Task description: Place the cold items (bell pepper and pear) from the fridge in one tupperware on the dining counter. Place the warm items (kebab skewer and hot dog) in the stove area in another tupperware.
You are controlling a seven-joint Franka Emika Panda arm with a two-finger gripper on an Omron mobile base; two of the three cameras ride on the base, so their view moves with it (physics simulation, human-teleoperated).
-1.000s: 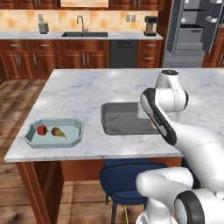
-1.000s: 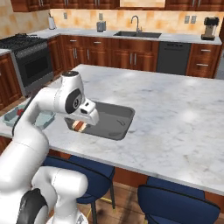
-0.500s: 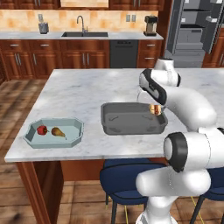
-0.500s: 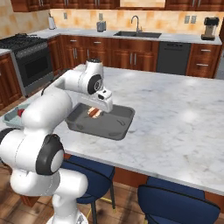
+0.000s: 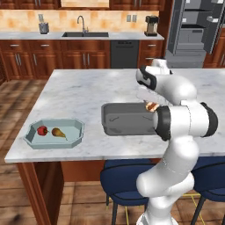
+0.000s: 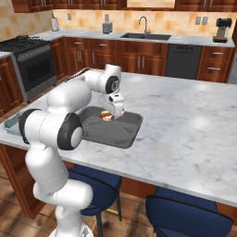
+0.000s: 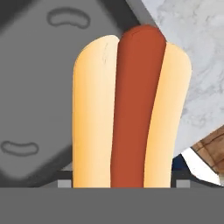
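While the jaws (image 5: 151, 107) grip it at their width, the hot dog (image 7: 127, 109) hangs over the grey tupperware (image 5: 125, 118).

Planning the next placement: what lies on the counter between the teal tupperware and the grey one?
Bare marble counter between teal tupperware and grey tupperware, in left base view.

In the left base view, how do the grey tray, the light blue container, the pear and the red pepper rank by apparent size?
1. grey tray
2. light blue container, somewhat smaller
3. pear
4. red pepper, nearly like the pear, so that order is unsure.
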